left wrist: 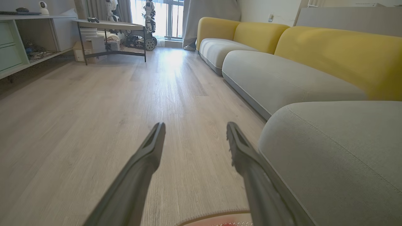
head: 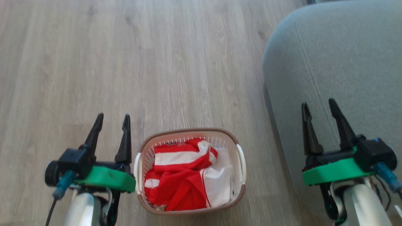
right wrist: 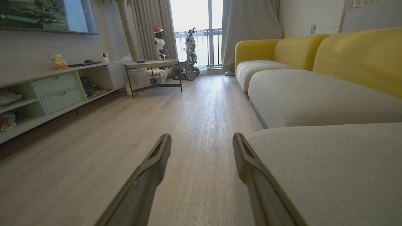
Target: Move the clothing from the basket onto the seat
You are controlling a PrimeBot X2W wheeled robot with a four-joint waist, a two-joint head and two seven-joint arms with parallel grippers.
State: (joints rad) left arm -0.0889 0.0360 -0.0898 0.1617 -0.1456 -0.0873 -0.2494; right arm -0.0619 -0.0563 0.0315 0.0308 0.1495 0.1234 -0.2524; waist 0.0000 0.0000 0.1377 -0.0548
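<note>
The white basket (head: 241, 163) with a brown rim stands on the floor at the bottom centre of the head view. Crumpled red-and-white clothing (head: 183, 175) fills it. My left gripper (head: 112, 121) hangs open just left of the basket, nothing between its fingers. My right gripper (head: 318, 106) is open above the front edge of the grey seat (head: 345, 56), which lies to the right of the basket. In the left wrist view my open left gripper (left wrist: 195, 127) points along the floor, the basket rim (left wrist: 213, 216) shows at the bottom edge, and the seat (left wrist: 339, 147) is at the right.
Pale wood floor (head: 125, 62) spreads ahead and to the left. Further grey cushions with yellow backrests (right wrist: 355, 59) run along the right. A low shelf unit (right wrist: 56, 91), a small table (right wrist: 154, 66) and other robots by the window (right wrist: 191, 53) stand far off.
</note>
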